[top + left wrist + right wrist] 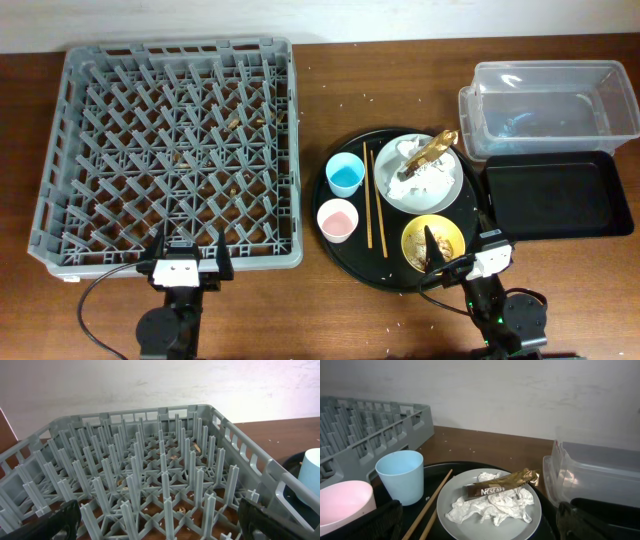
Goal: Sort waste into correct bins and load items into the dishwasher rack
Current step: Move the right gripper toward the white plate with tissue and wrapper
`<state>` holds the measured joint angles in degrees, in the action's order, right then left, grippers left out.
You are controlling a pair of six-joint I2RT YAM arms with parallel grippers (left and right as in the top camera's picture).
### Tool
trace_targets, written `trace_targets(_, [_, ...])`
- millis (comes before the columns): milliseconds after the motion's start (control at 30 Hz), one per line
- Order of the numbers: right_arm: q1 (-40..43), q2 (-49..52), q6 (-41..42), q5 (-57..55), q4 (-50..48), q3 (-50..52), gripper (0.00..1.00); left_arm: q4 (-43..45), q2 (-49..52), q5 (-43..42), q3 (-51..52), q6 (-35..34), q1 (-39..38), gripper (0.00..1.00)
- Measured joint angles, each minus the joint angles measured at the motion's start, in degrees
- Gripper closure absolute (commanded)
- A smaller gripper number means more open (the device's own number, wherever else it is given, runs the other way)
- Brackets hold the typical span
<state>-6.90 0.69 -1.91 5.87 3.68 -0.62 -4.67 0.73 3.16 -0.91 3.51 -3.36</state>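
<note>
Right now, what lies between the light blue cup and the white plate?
The pair of wooden chopsticks lies there, on the round black tray, between the light blue cup and the white plate. The overhead view shows it best.

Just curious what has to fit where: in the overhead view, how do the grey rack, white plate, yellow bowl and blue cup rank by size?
Largest to smallest:
1. grey rack, by far
2. white plate
3. yellow bowl
4. blue cup

Left end effector [189, 249], right [458, 245]: apparently open
</note>
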Motion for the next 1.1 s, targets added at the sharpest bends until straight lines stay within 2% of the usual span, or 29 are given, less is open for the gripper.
trace_targets(900, [0.0, 0.0, 0.0, -1.1, -1.8, 0.0, 0.02, 0.0, 0.0, 0.0, 0.0, 0.0, 0.0, 0.01])
trace_targets(967, [0.0, 0.2, 0.7, -1.1, 1.8, -3.6, 0.01, 0.0, 0.0, 0.0, 0.0, 0.0, 0.0, 0.01])
trace_targets(1000, [0.0, 1.0, 0.7, -1.1, 4.6, -8.7, 0.02, 0.0, 0.0, 0.0, 0.0, 0.0, 0.0, 0.01])
trace_targets(1100, [0.0, 10.3, 0.9, -0.7, 9.1, -22.7, 0.02, 0.1, 0.1, 0.0, 0.0, 0.0, 0.0, 0.01])
